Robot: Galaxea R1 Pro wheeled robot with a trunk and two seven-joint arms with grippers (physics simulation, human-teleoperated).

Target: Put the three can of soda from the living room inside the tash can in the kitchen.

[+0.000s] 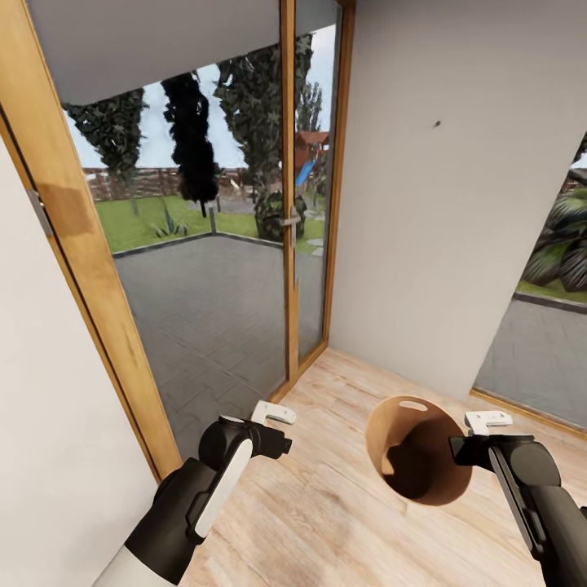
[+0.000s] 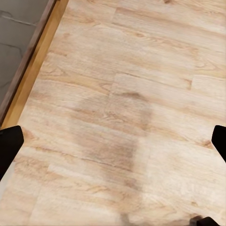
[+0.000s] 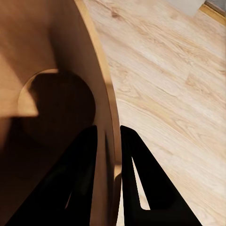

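Observation:
The trash can (image 1: 390, 444), tan-brown inside with an oval handle hole near its rim, hangs tilted with its mouth towards me above the wooden floor. My right gripper (image 1: 461, 449) is shut on its rim; in the right wrist view the two black fingers (image 3: 84, 169) clamp the thin wall of the bin (image 3: 52, 56), one inside and one outside. My left gripper (image 1: 284, 430) stands open to the left of the bin with nothing in it, and its fingertips (image 2: 9, 146) frame bare floor. The soda cans are out of view.
A glass door in a wooden frame (image 1: 287, 212) stands straight ahead, with a paved patio and garden beyond. A white wall (image 1: 440, 204) is ahead on the right, and another wall (image 1: 49, 456) is close on my left. A second window (image 1: 546, 342) is at the right.

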